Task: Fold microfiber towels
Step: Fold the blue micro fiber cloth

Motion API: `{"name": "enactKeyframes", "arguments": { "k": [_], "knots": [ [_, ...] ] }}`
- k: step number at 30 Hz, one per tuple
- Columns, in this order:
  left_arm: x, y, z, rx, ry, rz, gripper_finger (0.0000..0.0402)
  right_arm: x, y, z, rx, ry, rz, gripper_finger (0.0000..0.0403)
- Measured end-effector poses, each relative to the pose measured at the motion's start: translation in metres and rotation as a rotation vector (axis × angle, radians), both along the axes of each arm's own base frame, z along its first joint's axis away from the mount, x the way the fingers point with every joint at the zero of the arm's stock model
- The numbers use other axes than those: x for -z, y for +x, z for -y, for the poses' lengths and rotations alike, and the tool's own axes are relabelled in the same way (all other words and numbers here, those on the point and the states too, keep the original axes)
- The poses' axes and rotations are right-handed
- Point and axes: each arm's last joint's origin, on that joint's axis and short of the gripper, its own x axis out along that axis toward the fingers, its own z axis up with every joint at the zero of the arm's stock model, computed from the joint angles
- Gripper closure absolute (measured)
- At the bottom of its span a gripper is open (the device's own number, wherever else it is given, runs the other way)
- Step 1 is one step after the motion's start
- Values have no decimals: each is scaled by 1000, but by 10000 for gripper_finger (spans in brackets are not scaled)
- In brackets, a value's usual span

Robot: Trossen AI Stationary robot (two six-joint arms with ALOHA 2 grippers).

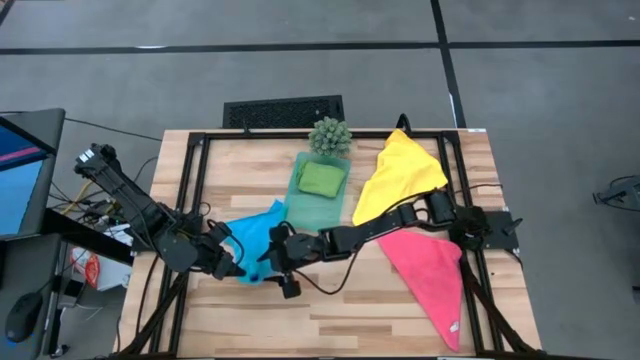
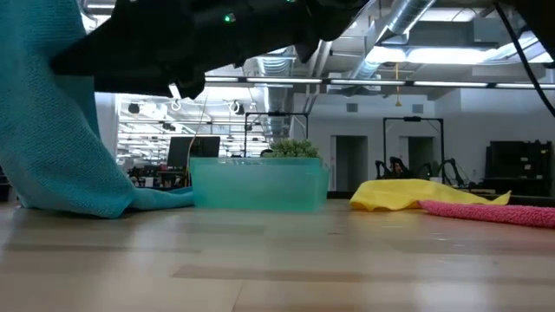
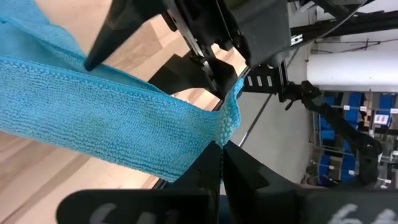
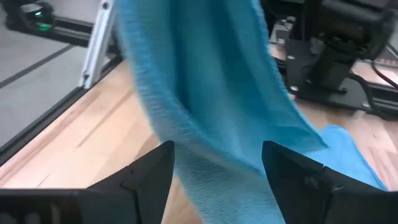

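The bright blue towel (image 1: 255, 232) is partly lifted at the table's near left; in the low view it hangs (image 2: 61, 130) with its lower end on the table. My left gripper (image 1: 238, 264) is shut on it. My right gripper (image 1: 270, 256) is open, its fingers (image 4: 149, 171) standing on either side of the hanging blue cloth (image 4: 205, 93); I cannot tell whether they touch it. The lime green towel (image 1: 321, 178) lies folded in the teal tray (image 1: 300, 208). The yellow towel (image 1: 398, 175) and the pink towel (image 1: 432, 277) lie spread on the right. My left gripper (image 3: 222, 149) pinches the blue towel's hemmed edge at a corner (image 3: 227, 124) between its two fingertips. One layer or several, I cannot tell. The cloth runs away from the fingers as a stretched band (image 3: 93, 118), raised off the wood, while its lower end (image 2: 147, 201) rests on the table.
A small spiky green plant (image 1: 330, 135) stands behind the tray at the far edge. Black frame rails (image 1: 195, 190) run along the table's left and right sides. Bare wood (image 1: 340, 320) lies along the near edge.
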Motion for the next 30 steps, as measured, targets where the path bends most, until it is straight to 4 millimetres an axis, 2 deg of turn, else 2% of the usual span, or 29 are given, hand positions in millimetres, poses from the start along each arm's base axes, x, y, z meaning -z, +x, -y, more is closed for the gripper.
{"name": "enactKeyframes", "arguments": {
  "k": [5,13,24,30],
  "knots": [
    [0,0,0,5,2,0,401,-11,0,0,-36,-50,58,134],
    [0,0,0,15,-3,-4,401,-8,-2,-4,-135,-37,32,147],
    [-3,2,1,-6,-25,31,401,-2,-9,-16,-207,-86,-21,243],
    [-11,6,4,-24,-61,117,401,2,-11,-18,-212,-93,-62,289]
  ]
}}
